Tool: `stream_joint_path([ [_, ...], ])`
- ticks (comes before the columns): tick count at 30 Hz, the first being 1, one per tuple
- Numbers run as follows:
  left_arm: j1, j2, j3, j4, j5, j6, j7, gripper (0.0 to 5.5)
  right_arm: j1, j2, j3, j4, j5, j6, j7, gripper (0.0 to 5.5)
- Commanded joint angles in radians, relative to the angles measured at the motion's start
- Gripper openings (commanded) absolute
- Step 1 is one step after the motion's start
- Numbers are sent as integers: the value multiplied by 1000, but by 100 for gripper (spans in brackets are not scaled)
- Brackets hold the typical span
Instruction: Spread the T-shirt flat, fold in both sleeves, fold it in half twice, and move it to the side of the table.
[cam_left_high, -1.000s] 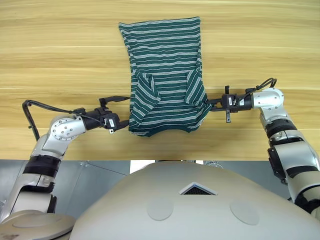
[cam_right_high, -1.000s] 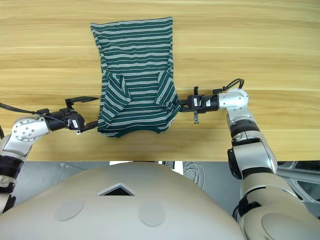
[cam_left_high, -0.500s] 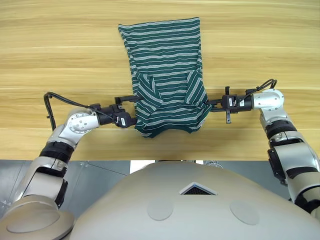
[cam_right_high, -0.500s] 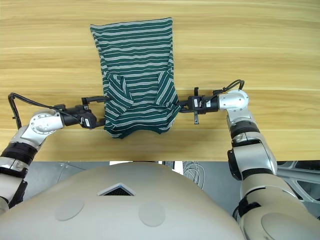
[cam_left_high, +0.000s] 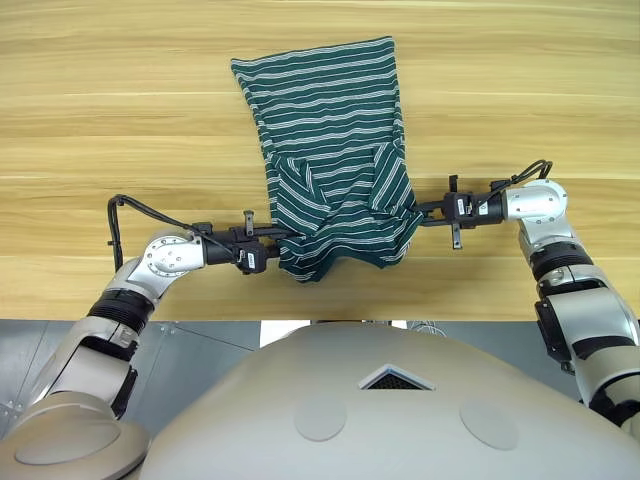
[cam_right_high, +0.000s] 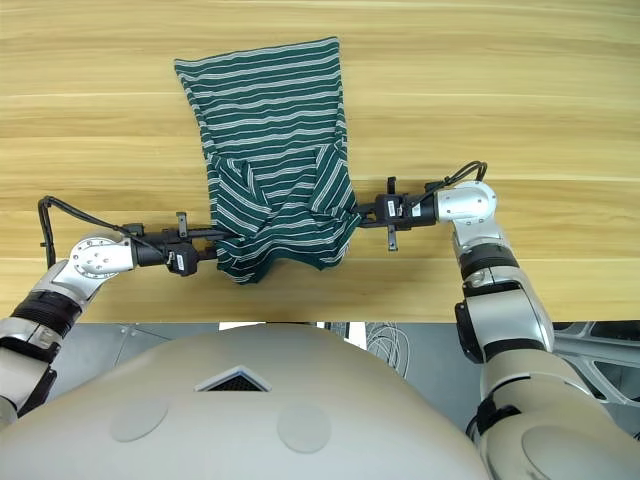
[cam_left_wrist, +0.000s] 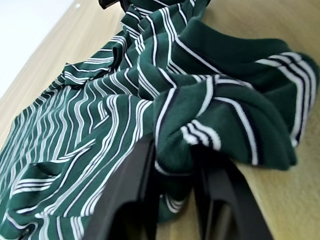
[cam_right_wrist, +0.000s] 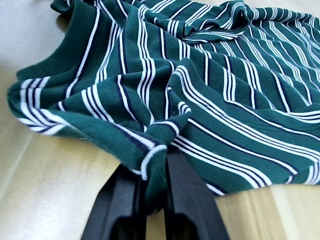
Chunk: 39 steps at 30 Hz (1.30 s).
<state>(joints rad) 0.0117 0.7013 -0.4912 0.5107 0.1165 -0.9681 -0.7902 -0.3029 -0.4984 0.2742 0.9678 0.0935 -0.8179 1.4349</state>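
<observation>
Both grippers pinch the shirt (cam_left_high: 330, 130) at its near end.
The left gripper (cam_left_high: 277, 239) is closed on a bunched fold at the shirt's near left corner. The right gripper (cam_left_high: 424, 209) is clamped on its near right edge. Between them the striped cloth is rumpled, with flaps turned inward. Beyond that the shirt lies flat on the table (cam_left_high: 120, 100), its far edge slightly slanted.

Dark green T-shirt (cam_left_high: 330, 110) with thin white stripes, light brown wooden table (cam_left_high: 120, 100), black left gripper (cam_left_high: 284, 238) and black right gripper (cam_left_high: 416, 210).
</observation>
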Motion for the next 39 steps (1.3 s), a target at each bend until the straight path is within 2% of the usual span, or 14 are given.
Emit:
stream_joint_path([
  [1, 47, 59, -26, 27, -26, 69, -107, 25, 43, -41, -2, -61, 28, 41, 76, 26],
  [3, 83, 97, -13, -53, -148, 96, -167, 3, 100, -90, 8, -195, 105, 102, 150, 26],
  [6, 172, 179, 35, -272, -371, 163, -222, 0, 225, -253, 64, -511, 260, 230, 179, 24],
  [9, 337, 300, 117, -548, -568, 248, -228, 0, 310, -409, 72, -765, 389, 329, 179, 24],
  [12, 495, 386, 212, -733, -707, 327, -225, 0, 363, -507, 79, -912, 474, 411, 179, 24],
  [14, 519, 374, 215, -773, -712, 397, -235, 0, 378, -535, 91, -964, 515, 465, 179, 24],
  [16, 488, 326, 193, -774, -681, 464, -240, 0, 348, -504, 89, -953, 495, 496, 178, 24],
  [19, 342, 233, 181, -727, -670, 616, -227, 0, 215, -415, 108, -848, 416, 542, 177, 24],
  [22, 183, 160, 218, -640, -693, 736, -240, 0, 39, -375, 166, -739, 453, 621, 179, 24],
  [26, 16, 92, 286, -527, -764, 875, -305, 0, -225, -276, 251, -460, 460, 686, 179, 24],
  [29, -134, 13, 277, -350, -723, 956, -344, 0, -373, -165, 281, -192, 397, 686, 179, 23],
  [35, -309, -157, 287, 85, -570, 887, -369, 0, -519, 12, 201, 206, 246, 635, 170, 23],
  [39, -394, -251, 300, 338, -463, 794, -338, 0, -515, 42, 126, 310, 151, 615, 110, 23],
])
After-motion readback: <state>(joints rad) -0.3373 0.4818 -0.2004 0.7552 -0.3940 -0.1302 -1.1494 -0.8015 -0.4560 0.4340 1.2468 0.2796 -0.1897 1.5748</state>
